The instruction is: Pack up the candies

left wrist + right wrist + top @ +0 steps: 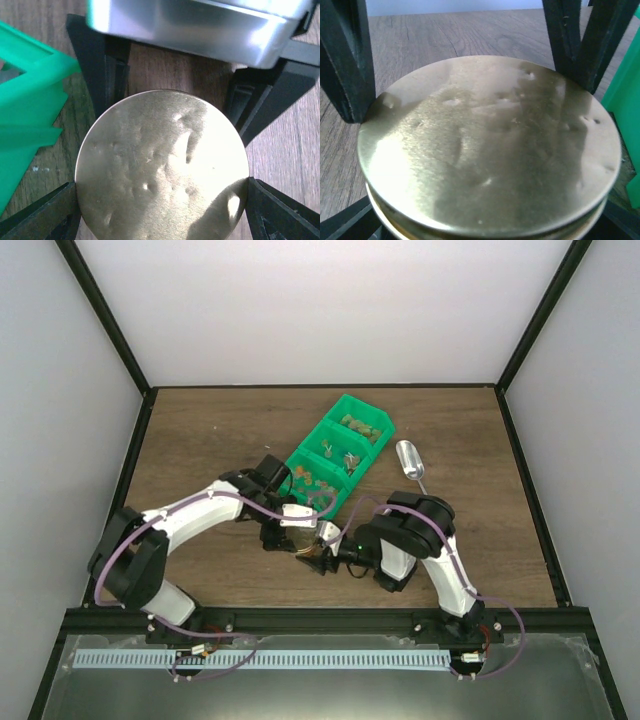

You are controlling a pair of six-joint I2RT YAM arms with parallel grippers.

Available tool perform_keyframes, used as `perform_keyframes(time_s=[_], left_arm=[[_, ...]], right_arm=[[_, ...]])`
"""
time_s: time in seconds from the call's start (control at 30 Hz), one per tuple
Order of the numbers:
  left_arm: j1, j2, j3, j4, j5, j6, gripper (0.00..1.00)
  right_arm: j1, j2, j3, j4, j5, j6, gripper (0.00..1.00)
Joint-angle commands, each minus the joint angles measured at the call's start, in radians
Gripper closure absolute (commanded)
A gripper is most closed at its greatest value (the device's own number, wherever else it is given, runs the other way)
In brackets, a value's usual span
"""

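Note:
The candies [316,481] lie in the compartments of a green bin [336,507]. A round gold lid [160,170] sits on the jar [318,558], which stands on the table between both arms. My left gripper [162,197] is closed on the lid, its fingers [45,215] touching the rim on both sides. Lower down, my right gripper [485,231] grips the jar under the lid [485,140]. The lid hides what is in the jar.
A metal scoop [410,462] lies on the table to the right of the bin. The bin's green corner [30,100] is close behind the lid. Grey walls enclose the table on three sides.

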Motion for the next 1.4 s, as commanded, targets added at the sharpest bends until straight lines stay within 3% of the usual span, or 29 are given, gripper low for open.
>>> perform_keyframes(time_s=[0.0,0.07,0.17,0.37,0.5,0.63,0.83,1.37], left_arm=[[-0.005,0.089,0.091,-0.056,-0.044,0.262,0.21],[-0.005,0.119,0.136,-0.096,-0.036,0.337,0.19],[-0.004,0.141,0.185,-0.110,-0.060,0.325,0.00],[0.065,0.045,0.146,-0.144,0.015,0.098,0.00],[0.055,-0.129,-0.014,-0.015,0.098,-0.127,0.00],[-0.007,-0.265,-0.186,0.218,0.004,-0.358,0.00],[-0.082,-0.248,-0.229,0.318,-0.129,-0.524,0.00],[-0.106,-0.130,-0.208,0.390,-0.171,-0.572,0.01]], right_arm=[[0.014,-0.016,-0.024,0.079,-0.118,-0.042,0.27],[0.014,-0.020,-0.029,0.079,-0.117,-0.039,0.27],[0.015,-0.027,-0.029,0.062,-0.075,-0.023,0.27],[0.014,-0.040,-0.036,0.032,-0.004,0.009,0.27],[0.015,-0.031,-0.028,0.031,0.043,0.025,0.27],[0.015,-0.019,-0.015,0.029,0.076,0.030,0.27],[0.017,-0.021,-0.017,0.013,0.100,0.025,0.27],[0.029,-0.017,-0.005,-0.001,0.123,0.015,0.28]])
